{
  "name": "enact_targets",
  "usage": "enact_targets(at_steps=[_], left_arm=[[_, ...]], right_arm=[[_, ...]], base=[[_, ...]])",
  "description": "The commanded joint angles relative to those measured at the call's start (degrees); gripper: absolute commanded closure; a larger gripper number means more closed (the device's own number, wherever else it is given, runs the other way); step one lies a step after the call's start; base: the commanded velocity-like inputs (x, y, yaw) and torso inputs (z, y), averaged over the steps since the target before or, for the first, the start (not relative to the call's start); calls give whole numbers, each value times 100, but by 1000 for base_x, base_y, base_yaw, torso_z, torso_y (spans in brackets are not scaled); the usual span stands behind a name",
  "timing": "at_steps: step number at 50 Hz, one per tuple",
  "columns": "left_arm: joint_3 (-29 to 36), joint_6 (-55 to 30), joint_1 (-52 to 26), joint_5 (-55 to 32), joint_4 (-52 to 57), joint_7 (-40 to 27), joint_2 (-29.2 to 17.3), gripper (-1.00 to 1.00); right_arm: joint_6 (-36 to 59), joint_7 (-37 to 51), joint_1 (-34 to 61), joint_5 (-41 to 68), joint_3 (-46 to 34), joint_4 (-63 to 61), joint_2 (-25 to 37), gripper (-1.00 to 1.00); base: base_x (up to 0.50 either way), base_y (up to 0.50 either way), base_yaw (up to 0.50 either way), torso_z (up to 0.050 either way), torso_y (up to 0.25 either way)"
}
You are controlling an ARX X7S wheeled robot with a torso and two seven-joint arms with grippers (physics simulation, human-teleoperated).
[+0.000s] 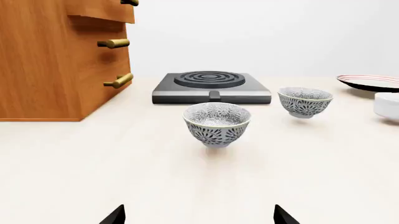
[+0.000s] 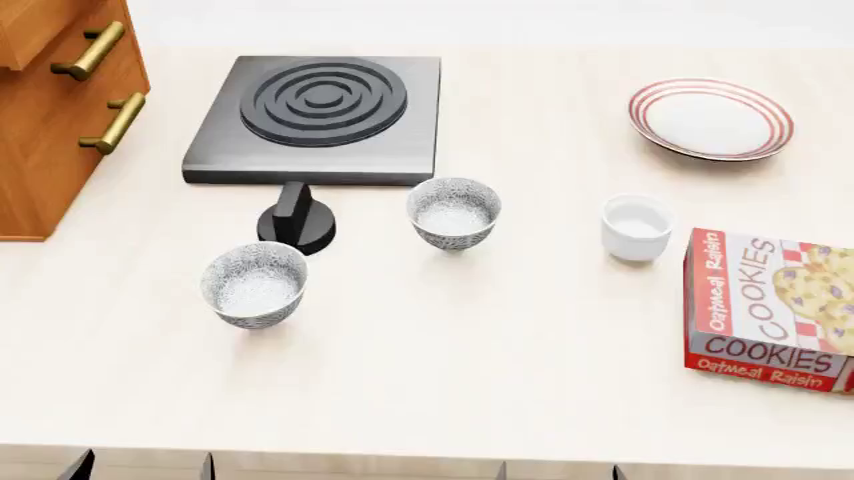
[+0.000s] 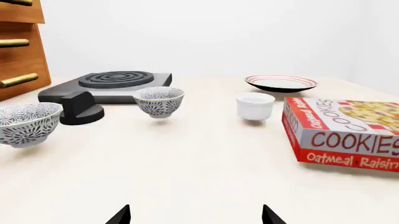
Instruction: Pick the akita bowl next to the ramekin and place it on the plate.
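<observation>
At the near edge of the pale table (image 2: 534,380), both grippers sit low and back from everything. The left gripper (image 1: 199,217) shows only two dark fingertips (image 1: 115,215) set wide apart with bare tabletop between them, holding and touching nothing. The right gripper (image 3: 194,215) is the same: its two tips are spread wide and nothing lies between them.

The akita bowl (image 2: 454,212) stands upright near the middle of the table, just in front of the right near corner of the black hotplate (image 2: 320,118). The ramekin (image 2: 637,227) stands to its right, apart from it. The plate (image 2: 711,119) lies farther back and to the right, well apart from both. A second patterned bowl (image 2: 255,285) stands nearer and to the left, just beside a black knob (image 2: 298,218) that rests in front of the hotplate.

The head view alone shows the whole layout from above, including the cookie box (image 2: 770,310) at the near right and the wooden cabinet (image 2: 60,105) at the far left. The left wrist view faces the second patterned bowl head on and cuts off most of the ramekin and plate at its edge; the cookie box is not seen there. The right wrist view shows the box's lettered side and the plate's dark underside.
</observation>
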Motion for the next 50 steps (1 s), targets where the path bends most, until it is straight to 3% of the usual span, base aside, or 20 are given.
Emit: enact_targets(at_steps=[1, 16, 26, 50], left_arm=[[112, 4, 12, -91, 10, -93, -93, -100], [389, -27, -2, -201, 0, -419, -318, -100], [538, 500, 105, -21, -8, -634, -426, -100], [620, -51, 347, -285, 981, -853, -637, -100]], right_arm=[[-72, 93, 1, 107, -113, 36, 90, -100], [-63, 308, 26, 369, -386, 47, 311, -100], [-62, 427, 34, 422, -488, 38, 397, -100], [591, 744, -194, 545, -666, -1133, 636, -100]], base=[[0, 0, 0, 0, 0], [0, 0, 0, 0, 0], [0, 0, 0, 0, 0], [0, 0, 0, 0, 0]])
